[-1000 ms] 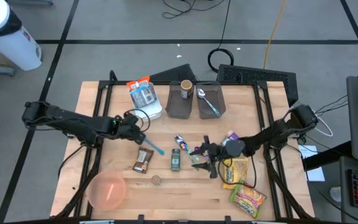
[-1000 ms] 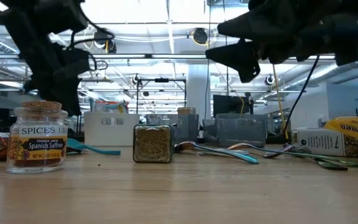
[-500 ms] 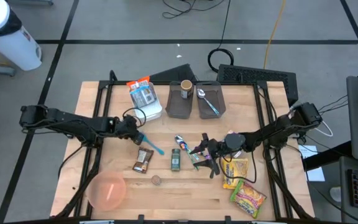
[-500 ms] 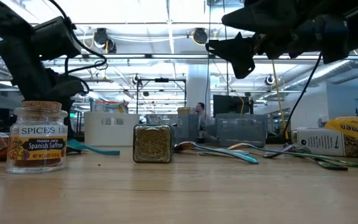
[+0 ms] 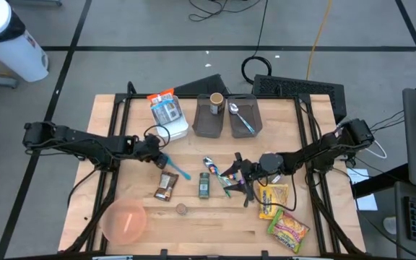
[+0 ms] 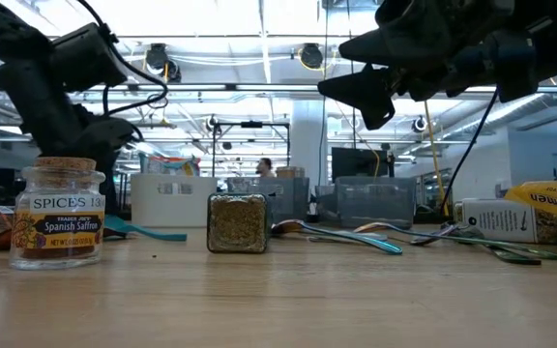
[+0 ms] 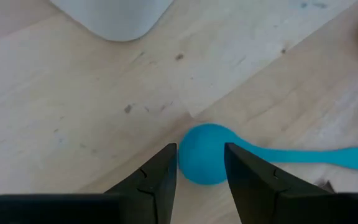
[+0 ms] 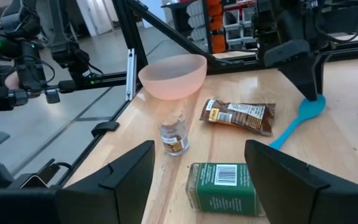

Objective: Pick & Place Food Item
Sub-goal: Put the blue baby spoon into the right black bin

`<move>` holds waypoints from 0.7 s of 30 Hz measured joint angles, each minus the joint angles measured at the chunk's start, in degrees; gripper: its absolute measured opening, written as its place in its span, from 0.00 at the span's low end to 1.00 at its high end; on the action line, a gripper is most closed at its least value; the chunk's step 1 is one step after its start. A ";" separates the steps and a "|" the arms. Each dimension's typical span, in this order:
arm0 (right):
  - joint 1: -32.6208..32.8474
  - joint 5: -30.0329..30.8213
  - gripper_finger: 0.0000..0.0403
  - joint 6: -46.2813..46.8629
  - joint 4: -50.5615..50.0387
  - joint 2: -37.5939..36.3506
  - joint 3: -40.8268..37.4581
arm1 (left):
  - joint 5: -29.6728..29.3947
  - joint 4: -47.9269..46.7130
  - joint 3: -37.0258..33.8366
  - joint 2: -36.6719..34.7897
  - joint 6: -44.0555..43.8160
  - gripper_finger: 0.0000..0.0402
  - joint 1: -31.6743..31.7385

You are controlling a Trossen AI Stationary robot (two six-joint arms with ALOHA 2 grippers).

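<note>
Left gripper (image 7: 196, 177) is partly open, holding nothing, its dark fingers straddling the round bowl of the glossy blue plastic spoon (image 7: 211, 154) on the scuffed wood table (image 7: 55, 118). Right gripper (image 8: 194, 168) is partly open and empty over a green square-sided spice jar (image 8: 221, 185) (label up); a crinkly brown snack packet (image 8: 239, 116) lies beyond.

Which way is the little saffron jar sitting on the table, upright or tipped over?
Upright. In the low view the saffron jar stands on its base with the cork stopper on top and its label reading level.
</note>
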 joint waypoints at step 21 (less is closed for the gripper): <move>0.07 0.02 0.60 -0.02 0.40 0.00 0.00 | 0.15 0.96 0.02 3.41 -1.86 0.06 0.00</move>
